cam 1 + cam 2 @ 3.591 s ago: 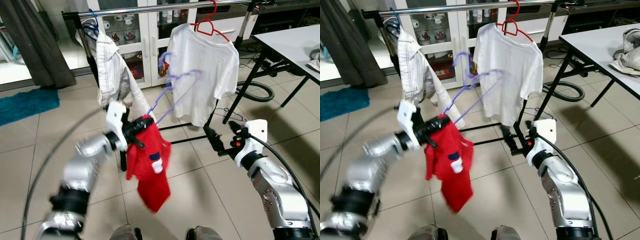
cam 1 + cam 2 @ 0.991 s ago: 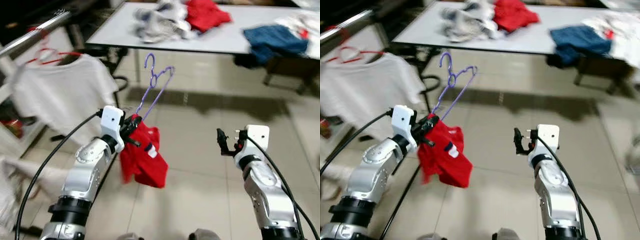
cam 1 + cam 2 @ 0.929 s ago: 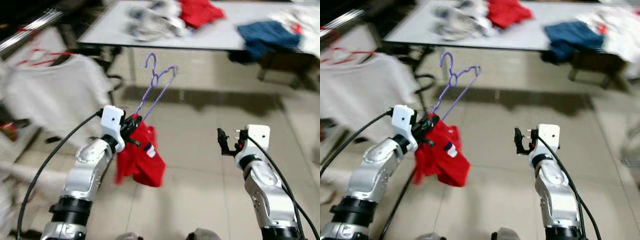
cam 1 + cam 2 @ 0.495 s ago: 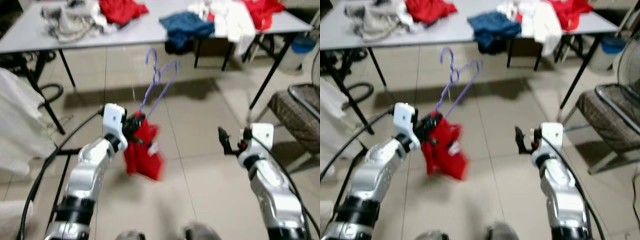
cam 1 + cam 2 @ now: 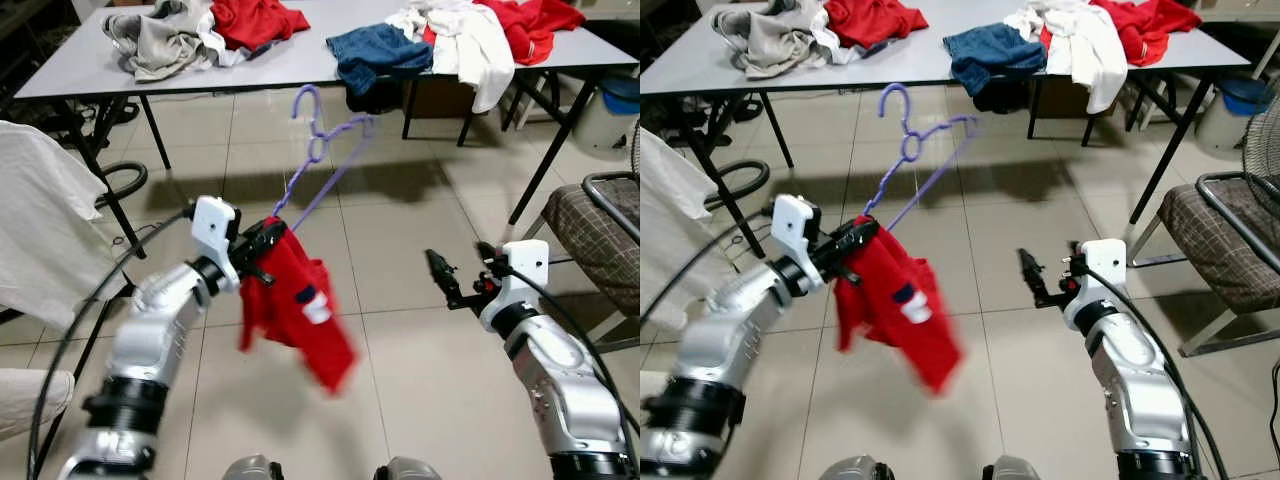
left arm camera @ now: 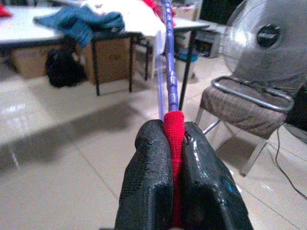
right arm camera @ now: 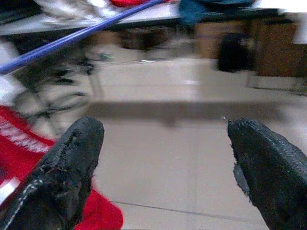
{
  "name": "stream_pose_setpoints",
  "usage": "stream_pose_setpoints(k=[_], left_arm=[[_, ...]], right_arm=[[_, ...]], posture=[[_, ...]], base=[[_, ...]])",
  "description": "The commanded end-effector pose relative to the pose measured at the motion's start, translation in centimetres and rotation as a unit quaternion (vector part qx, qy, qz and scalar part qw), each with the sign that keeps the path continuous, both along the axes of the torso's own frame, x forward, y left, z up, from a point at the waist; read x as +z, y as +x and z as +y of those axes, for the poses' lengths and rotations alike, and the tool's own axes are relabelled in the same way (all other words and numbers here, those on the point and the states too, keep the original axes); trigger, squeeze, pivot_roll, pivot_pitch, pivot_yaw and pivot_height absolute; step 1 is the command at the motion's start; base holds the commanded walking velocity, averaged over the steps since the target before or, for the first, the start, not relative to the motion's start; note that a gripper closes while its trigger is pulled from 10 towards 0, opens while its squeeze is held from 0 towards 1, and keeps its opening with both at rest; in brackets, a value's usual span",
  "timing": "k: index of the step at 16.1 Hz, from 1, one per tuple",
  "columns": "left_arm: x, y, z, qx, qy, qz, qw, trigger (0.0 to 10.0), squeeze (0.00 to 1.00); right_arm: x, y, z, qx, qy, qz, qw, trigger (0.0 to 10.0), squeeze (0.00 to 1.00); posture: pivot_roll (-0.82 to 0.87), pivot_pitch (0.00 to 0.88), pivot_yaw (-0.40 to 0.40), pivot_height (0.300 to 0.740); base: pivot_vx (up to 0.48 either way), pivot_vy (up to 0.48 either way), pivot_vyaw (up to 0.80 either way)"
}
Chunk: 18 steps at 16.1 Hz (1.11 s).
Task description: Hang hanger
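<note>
A purple hanger (image 5: 320,165) carries a red shirt (image 5: 295,310) that swings below it, blurred. My left gripper (image 5: 262,245) is shut on the hanger's lower end where the red cloth drapes over it, held at chest height over the tiled floor. In the left wrist view the two fingers (image 6: 151,167) pinch the red cloth and the purple hanger (image 6: 169,72) rises from between them. My right gripper (image 5: 440,280) is raised to the right, apart from the shirt, and open; in the right wrist view its fingers (image 7: 72,163) stand wide with nothing between them.
A long grey table (image 5: 300,70) with heaps of clothes stands ahead. A white shirt (image 5: 40,230) hangs at the left edge. A chair (image 5: 600,215) and a blue bucket (image 5: 615,100) are at the right. A fan (image 6: 268,43) stands behind the chair.
The view has turned from the clothes rack to the table. The left gripper keeps its hold on the hanger, and the red shirt has swung out to the lower right.
</note>
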<state>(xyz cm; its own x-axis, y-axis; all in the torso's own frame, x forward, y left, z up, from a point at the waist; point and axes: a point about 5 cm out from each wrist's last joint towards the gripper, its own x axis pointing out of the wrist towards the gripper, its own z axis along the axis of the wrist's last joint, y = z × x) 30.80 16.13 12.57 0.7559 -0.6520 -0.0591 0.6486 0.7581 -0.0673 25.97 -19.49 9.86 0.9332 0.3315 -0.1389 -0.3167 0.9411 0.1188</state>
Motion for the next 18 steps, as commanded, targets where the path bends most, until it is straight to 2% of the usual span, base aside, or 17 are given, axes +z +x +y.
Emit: stream_pose_setpoints(k=[1,3,5,6,7,8,10,11,12,13,14,15,18], left_arm=[[1.5,0.4,0.2,-0.032,-0.007,-0.018,0.999,0.0,0.0],[2.9,0.8,0.5,-0.081,-0.008,-0.024,0.996,0.0,0.0],[4.2,1.6,0.9,-0.108,0.02,-0.029,0.994,0.0,0.0],[4.2,2.0,1.0,-0.086,0.035,-0.034,0.995,0.0,0.0],[3.9,2.4,1.1,-0.055,0.047,-0.027,0.997,7.8,0.0],[3.3,2.2,0.8,-0.031,0.028,-0.021,0.999,10.0,0.0],[2.6,0.9,-0.3,-0.062,0.001,-0.019,0.998,10.0,0.0],[2.7,0.7,-0.5,-0.082,0.0,-0.022,0.996,10.0,0.0],[3.0,0.7,-0.4,-0.099,-0.014,-0.026,0.995,7.4,0.0],[3.4,0.8,-0.2,-0.112,-0.024,-0.027,0.993,0.8,0.0],[3.9,0.9,-0.2,-0.134,-0.027,-0.024,0.99,0.0,0.0],[4.8,0.7,-0.3,-0.179,-0.045,-0.022,0.983,0.0,0.0],[5.9,0.3,-0.6,-0.234,-0.063,-0.02,0.97,0.0,0.0]], right_arm=[[1.3,0.0,0.2,0.047,0.032,-0.021,0.998,10.0,0.0],[1.9,-0.5,0.0,0.126,0.05,-0.018,0.991,10.0,0.0],[1.8,-0.6,-0.9,0.178,0.007,-0.004,0.984,10.0,0.0],[1.9,-0.4,-1.0,0.169,-0.001,-0.007,0.986,10.0,0.0],[2.0,-0.1,-1.1,0.154,-0.011,-0.012,0.988,10.0,0.0],[2.0,0.2,-1.2,0.113,-0.015,-0.014,0.993,10.0,0.0],[1.9,-0.1,-0.6,0.107,0.004,-0.014,0.994,10.0,0.0],[1.8,-0.4,-0.3,0.128,0.017,-0.016,0.992,10.0,0.0],[1.7,-0.5,-0.4,0.138,0.03,-0.01,0.99,10.0,0.0],[1.6,-0.6,-0.6,0.148,0.046,-0.001,0.988,10.0,0.0],[1.6,-1.0,-0.8,0.176,0.058,0.008,0.983,10.0,0.0],[1.4,-1.5,-1.0,0.218,0.062,0.021,0.974,10.0,0.0],[1.4,-1.3,-1.2,0.242,0.04,0.024,0.969,10.0,0.0]], posture=[[-0.11,0.0,0.049,0.74],[-0.11,0.0,0.049,0.74],[-0.1,0.0,0.047,0.74],[-0.1,0.0,0.052,0.74],[-0.1,0.0,0.052,0.74],[-0.1,0.0,0.052,0.74],[-0.1,0.0,0.051,0.74],[-0.1,0.0,0.051,0.74],[-0.1,0.0,0.049,0.74],[-0.1,0.0,0.047,0.74],[-0.1,0.0,0.044,0.74],[-0.11,0.0,0.043,0.74],[-0.11,0.0,0.044,0.74]], base=[[0.0,0.0,0.0],[0.0,0.0,0.0],[0.0,0.0,0.0],[0.0,0.0,0.0],[0.0,0.0,0.0],[0.0,0.0,0.0],[0.0,0.0,0.0],[0.0,0.0,0.0],[0.0,0.0,0.0],[0.0,0.0,0.0],[0.0,0.0,0.0],[0.0,0.0,0.0],[0.0,0.0,0.0]])
